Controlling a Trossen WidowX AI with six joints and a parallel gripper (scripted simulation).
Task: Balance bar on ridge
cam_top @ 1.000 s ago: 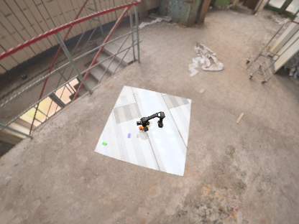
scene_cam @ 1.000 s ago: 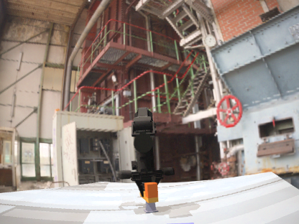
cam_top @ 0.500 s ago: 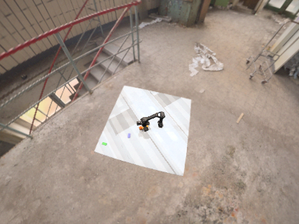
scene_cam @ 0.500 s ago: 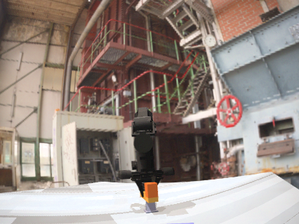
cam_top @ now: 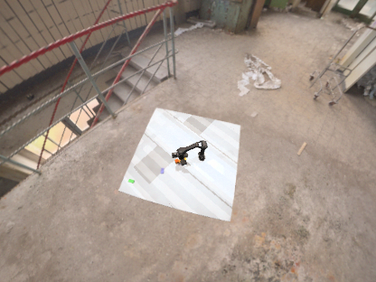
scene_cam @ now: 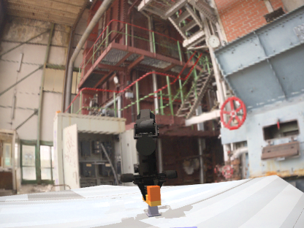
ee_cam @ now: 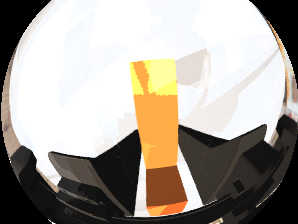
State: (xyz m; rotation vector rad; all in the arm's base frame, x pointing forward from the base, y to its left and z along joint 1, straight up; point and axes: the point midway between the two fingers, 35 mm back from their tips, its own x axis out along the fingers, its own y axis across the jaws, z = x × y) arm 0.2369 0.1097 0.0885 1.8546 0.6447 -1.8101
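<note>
The bar (scene_cam: 156, 203) (ee_cam: 159, 117) is orange-yellow, with a raised orange block (scene_cam: 153, 194) (cam_top: 177, 161) at one end and a yellow far end in the wrist view. My gripper (ee_cam: 158, 131) (cam_top: 183, 162) is shut on the bar, one dark finger on each side. The small grey-purple ridge (scene_cam: 153, 211) stands on the table directly under the bar in the exterior view, and its top appears to meet the bar's underside. The bar is clear of the table there and looks about level. The ridge is hidden in the wrist view.
The white table top (cam_top: 203, 190) (scene_cam: 248, 208) has grey shadow-like patches. A purple block (cam_top: 162, 171) lies on it near the gripper, and its edge shows at the bottom of the exterior view. A green block (cam_top: 131, 181) lies near the table's left corner.
</note>
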